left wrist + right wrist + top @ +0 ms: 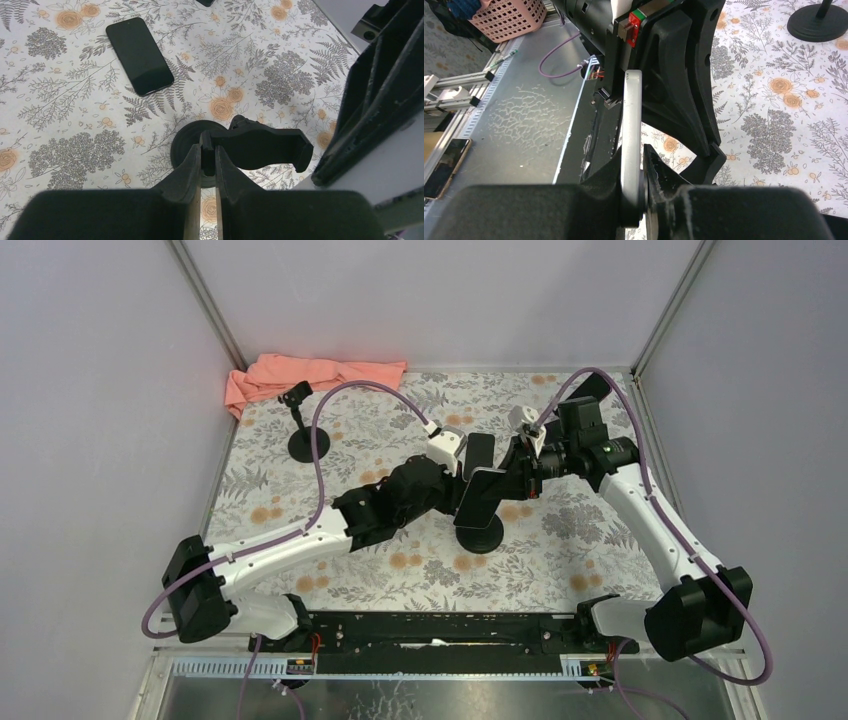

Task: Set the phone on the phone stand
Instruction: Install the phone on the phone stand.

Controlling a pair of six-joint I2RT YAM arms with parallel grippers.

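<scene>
My right gripper (pixel 515 476) is shut on the phone (pixel 483 498) and holds it tilted above the black phone stand's round base (pixel 480 537). In the right wrist view the phone (pixel 631 115) shows edge-on, silver-rimmed, between my fingers (pixel 659 175), right beside my left gripper's black body. My left gripper (pixel 208 150) is shut on one end of the cradle (pixel 265 146), with the base (pixel 187 145) below. In the top view the left gripper (pixel 462 472) sits just left of the held phone, and the cradle is hidden.
A second black phone (pixel 140 55) lies flat on the floral table behind the stand, also in the top view (pixel 480 452). Another small stand (pixel 305 435) is at the back left, by a pink cloth (pixel 310 373). A pink basket (pixel 509 17) sits off the table.
</scene>
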